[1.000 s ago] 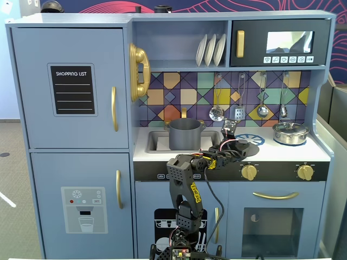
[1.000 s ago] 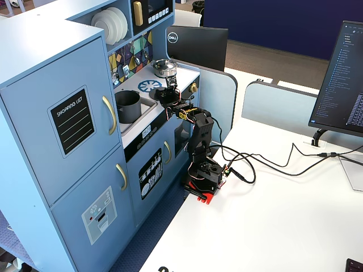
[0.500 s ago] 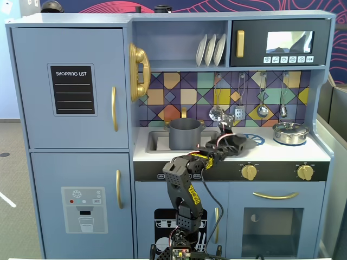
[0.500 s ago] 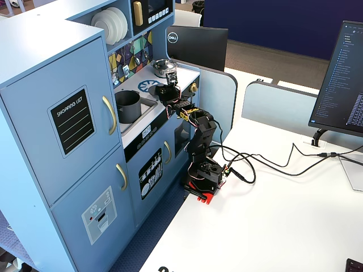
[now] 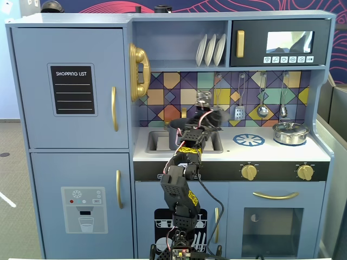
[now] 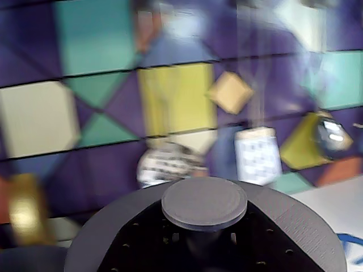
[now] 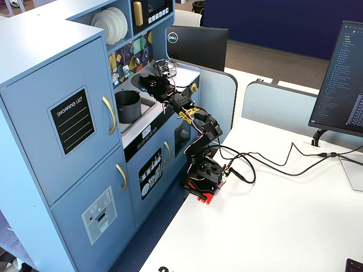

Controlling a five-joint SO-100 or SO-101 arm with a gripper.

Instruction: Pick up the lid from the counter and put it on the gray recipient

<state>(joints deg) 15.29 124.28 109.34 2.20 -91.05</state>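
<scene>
— Where is the lid [image 6: 205,202] sitting?

— It is filling the bottom of the wrist view, knob toward the camera, with the claw [image 5: 209,120] pinching it and carrying it above the counter [image 5: 238,152] in front of the patterned tile wall [image 5: 179,86].

— And the gray pot [image 7: 127,106]?

— It is standing in the sink [image 7: 143,111] (uncovered, its mouth showing dark), just left of the claw in both fixed views.

— Anything else nearby?

— A steel pot [image 5: 290,132] is resting well to the right, beyond the blue burner [image 5: 249,140].
</scene>
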